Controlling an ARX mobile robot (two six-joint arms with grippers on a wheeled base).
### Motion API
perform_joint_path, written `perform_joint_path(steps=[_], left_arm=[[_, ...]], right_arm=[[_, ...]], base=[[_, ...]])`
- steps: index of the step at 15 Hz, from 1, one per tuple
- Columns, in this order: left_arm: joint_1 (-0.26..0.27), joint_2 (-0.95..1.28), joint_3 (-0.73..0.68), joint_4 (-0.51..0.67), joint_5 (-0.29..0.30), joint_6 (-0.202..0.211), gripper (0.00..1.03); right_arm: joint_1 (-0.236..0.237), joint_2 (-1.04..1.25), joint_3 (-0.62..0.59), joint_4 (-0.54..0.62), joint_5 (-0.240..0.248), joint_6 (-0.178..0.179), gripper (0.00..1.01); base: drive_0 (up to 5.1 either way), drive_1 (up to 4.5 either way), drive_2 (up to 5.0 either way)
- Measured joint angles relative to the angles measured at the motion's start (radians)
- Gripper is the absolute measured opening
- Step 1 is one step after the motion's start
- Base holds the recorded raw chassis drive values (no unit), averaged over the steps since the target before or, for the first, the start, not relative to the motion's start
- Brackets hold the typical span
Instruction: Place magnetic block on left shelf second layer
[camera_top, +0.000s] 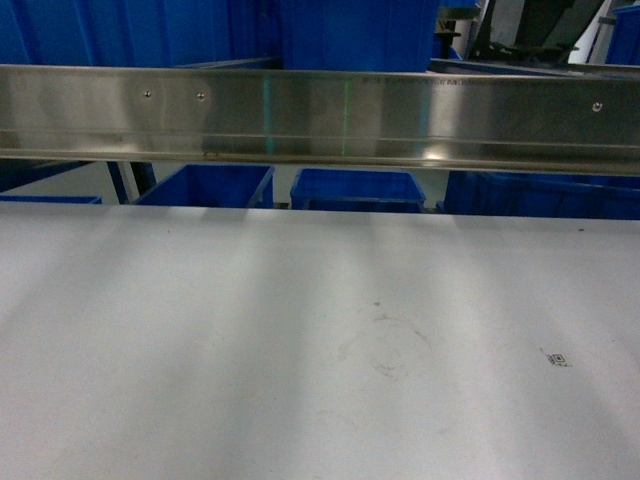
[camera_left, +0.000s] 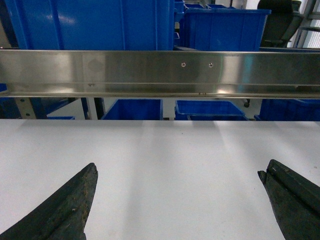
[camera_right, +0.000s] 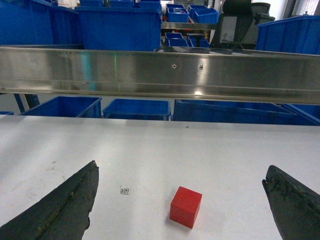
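While the magnetic block (camera_right: 186, 207) sits loose on the white tabletop (camera_right: 240, 160), between the wide-spread fingers of the right gripper (camera_right: 182, 200) and touching neither, nothing of the task looks done. Left gripper (camera_left: 177, 200) spread wide too, empty. Steel rail (camera_top: 320, 115) at 12 o'clock; shelf levels cut off, block absent from head view.

No words or numbers can be read. A tiny square code mark (camera_right: 125, 190) sits on the white bench (camera_right: 240, 150), too small to read.
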Motion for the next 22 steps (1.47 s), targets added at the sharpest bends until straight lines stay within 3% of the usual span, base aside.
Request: perform_joint_path(steps=[10,11,12,14,15,18,22], left_arm=[[0.000,0.000,0.000,0.000,0.000,0.000,0.98],[0.000,0.000,0.000,0.000,0.000,0.000,0.98],[0.000,0.000,0.000,0.000,0.000,0.000,0.98],[0.000,0.000,0.000,0.000,0.000,0.000,0.98],[0.000,0.000,0.000,0.000,0.000,0.000,0.98],[0.000,0.000,0.000,0.000,0.000,0.000,0.98],[0.000,0.000,0.000,0.000,0.000,0.000,0.98]], right_arm=[[0.000,0.000,0.000,0.000,0.000,0.000,0.98],[0.009,0.038,0.000,0.072,0.007,0.004,0.98],[0.041,0.212,0.021,0.246,0.047,0.032,0.98],[0.053,0.648,0.158,0.507,0.082,0.148,0.98],[0.055,0.836,0.266,0.575,0.105,0.201,0.98],[0.066,1.210,0.440,0.576,0.158,0.248,0.98],[0.085,1.559,0.519,0.579,0.246,0.285,0.98]], base=[[0.0,0.00,0.0],[0.0,0.00,0.0],[0.0,0.00,0.0],[0.0,0.00,0.0],[0.0,0.00,0.0],[0.0,0.00,0.0],[0.0,0.00,0.0]])
